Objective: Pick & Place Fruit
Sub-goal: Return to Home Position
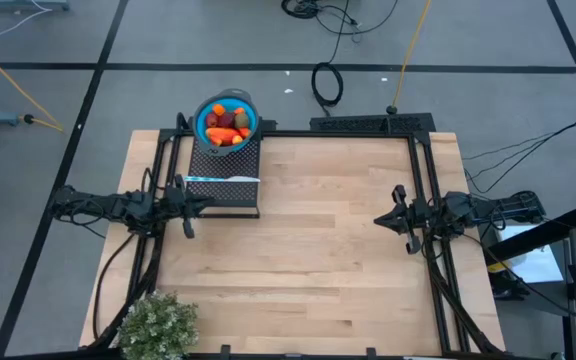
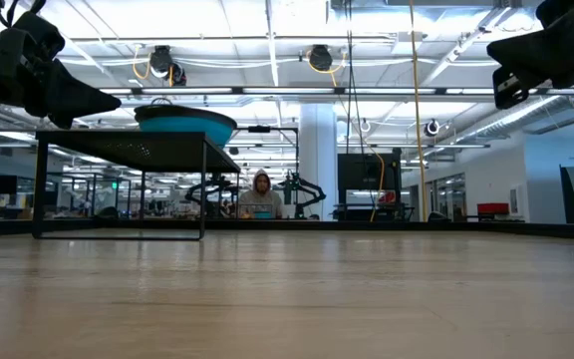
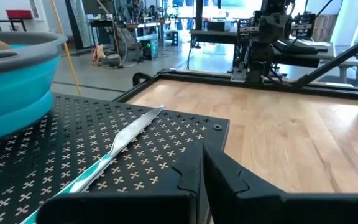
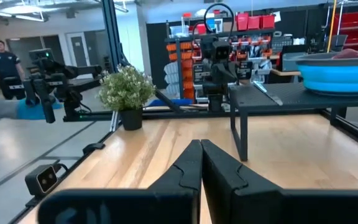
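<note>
While both arms hang above the wooden table [image 1: 318,260], each one lies flat and low, reaching in from its own side. The left arm comes in from the left edge. The left gripper [image 1: 196,206] is up off the wood, just beside the front edge of the black shelf [image 1: 230,196]. It points across the table at the other arm. Its two dark fingers [image 3: 225,174] are pressed together with nothing between them. The right arm comes in from the right edge, and the right gripper [image 1: 386,217] points back at the left one, well apart from it. Its fingers [image 4: 185,168] are also pressed together and hold nothing.

All the fruit [image 1: 226,125] sits piled in the blue strainer bowl [image 1: 201,127], which stands on the far end of the shelf. Orange, red and brown pieces show over the rim. The blue-handled knife [image 1: 223,179] lies flat on the shelf, nearer the left gripper than the bowl is. A bushy green plant [image 1: 158,325] stands at the near left corner of the table. Far off in the room, a person [image 2: 261,194] in a hood sits at a desk.
</note>
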